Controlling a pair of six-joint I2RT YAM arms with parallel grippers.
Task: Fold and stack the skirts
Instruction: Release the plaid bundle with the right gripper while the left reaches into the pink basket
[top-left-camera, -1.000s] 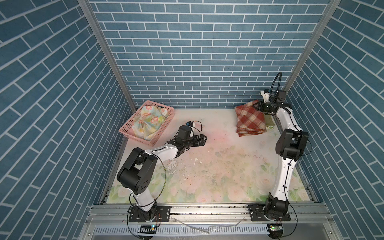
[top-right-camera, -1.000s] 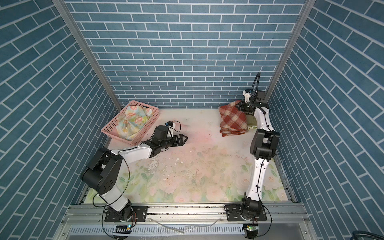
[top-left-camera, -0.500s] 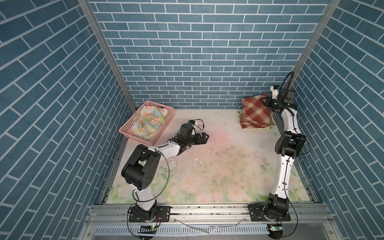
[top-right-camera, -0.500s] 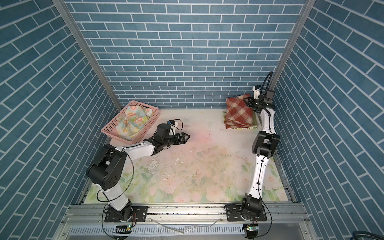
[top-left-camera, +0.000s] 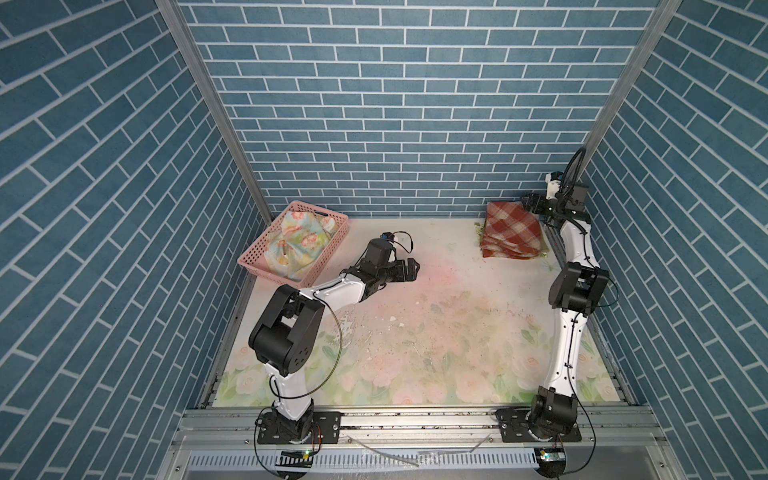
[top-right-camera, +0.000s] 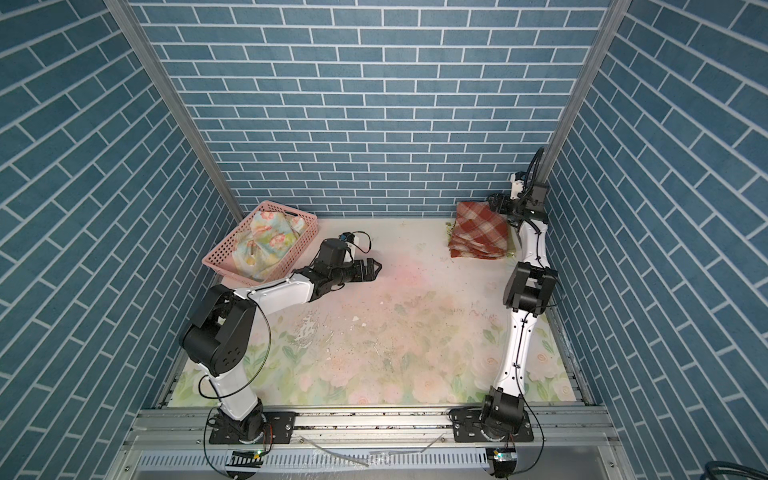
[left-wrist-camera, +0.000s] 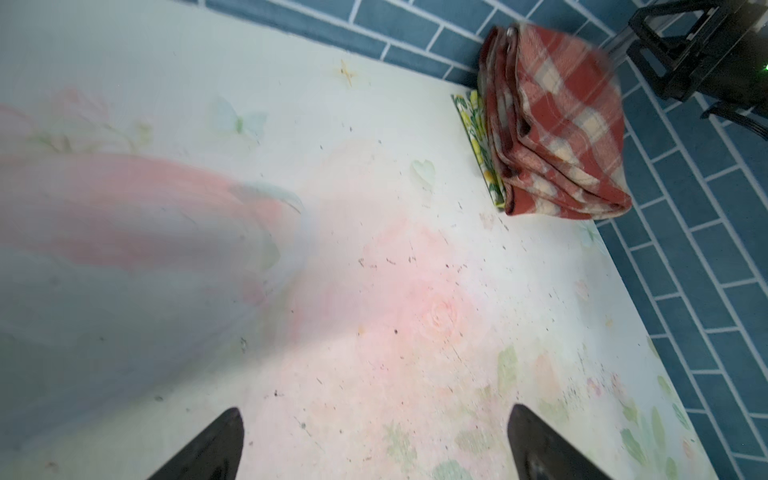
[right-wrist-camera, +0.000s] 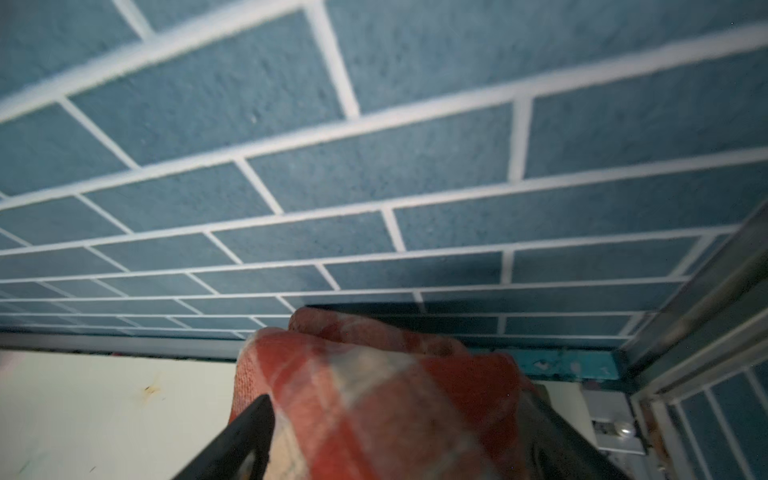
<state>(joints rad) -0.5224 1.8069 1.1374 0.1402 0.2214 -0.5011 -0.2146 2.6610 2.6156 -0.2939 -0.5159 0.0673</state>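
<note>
Right hand (top-left-camera: 527, 203) has just opened, releasing the plaid skirt (top-left-camera: 513, 230) atop the lemon-print skirt (left-wrist-camera: 480, 153); left hand (top-left-camera: 410, 269) hangs open, empty. 1 floral skirt (top-left-camera: 299, 241) waits in the basket (top-left-camera: 266, 269).

A folded rust-red and cream plaid cloth skirt (left-wrist-camera: 557, 124) lies in the bench corner against the blue brick-pattern wall (left-wrist-camera: 685, 249). It rests on a white lemon-print cloth (left-wrist-camera: 478, 133), of which only slivers show at the left and right. Well apart from it, the left gripper (left-wrist-camera: 374, 444) hangs over the faded rose-printed bench covering (left-wrist-camera: 374, 208), jaws spread wide.
</note>
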